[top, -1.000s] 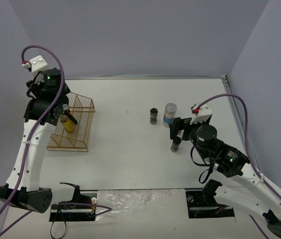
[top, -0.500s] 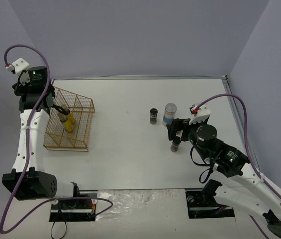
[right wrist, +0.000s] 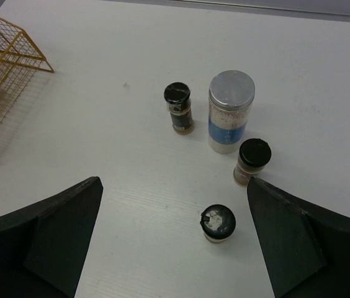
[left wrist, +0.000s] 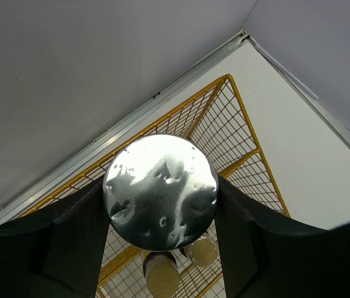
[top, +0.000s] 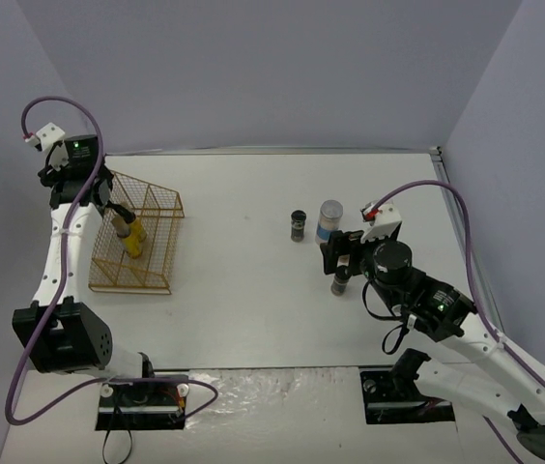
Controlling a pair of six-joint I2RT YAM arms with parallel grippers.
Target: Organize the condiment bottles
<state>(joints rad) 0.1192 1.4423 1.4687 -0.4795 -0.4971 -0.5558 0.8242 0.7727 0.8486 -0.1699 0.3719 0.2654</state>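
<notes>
Grey-lidded jar (left wrist: 161, 186) sits in the upper left of the overhead frame, over the far left corner of the gold wire rack (top: 147, 253); left gripper (left wrist: 161, 197) is clamped on it, one dark finger (left wrist: 69, 239) pressed to each side of the jar just under its dimpled metal lid. Whether the jar's base touches the rack wire: cannot tell, the lid hides everything beneath it. Two yellow bottles (top: 132, 237) lie side by side inside the rack, just below and right of the held jar in the overhead view; in the left wrist view their tan caps show at the bottom edge of the frame. Second grey-lidded jar (right wrist: 231, 112), clear with a blue label band, stands upright on the white table (top: 234, 193), right of centre. Left black-lidded jar (right wrist: 178, 107) stands just beside it on its left, apart from it; right black-lidded jar (right wrist: 253, 160) stands close at its lower right; near black-lidded jar (right wrist: 218, 222) stands alone lower in the frame, apart from the others. All three upright. Right gripper (right wrist: 172, 186) hangs above this group, fingers spread wide apart, holding nothing; the near jar lies between the two fingers in the right wrist view, touching neither
</notes>
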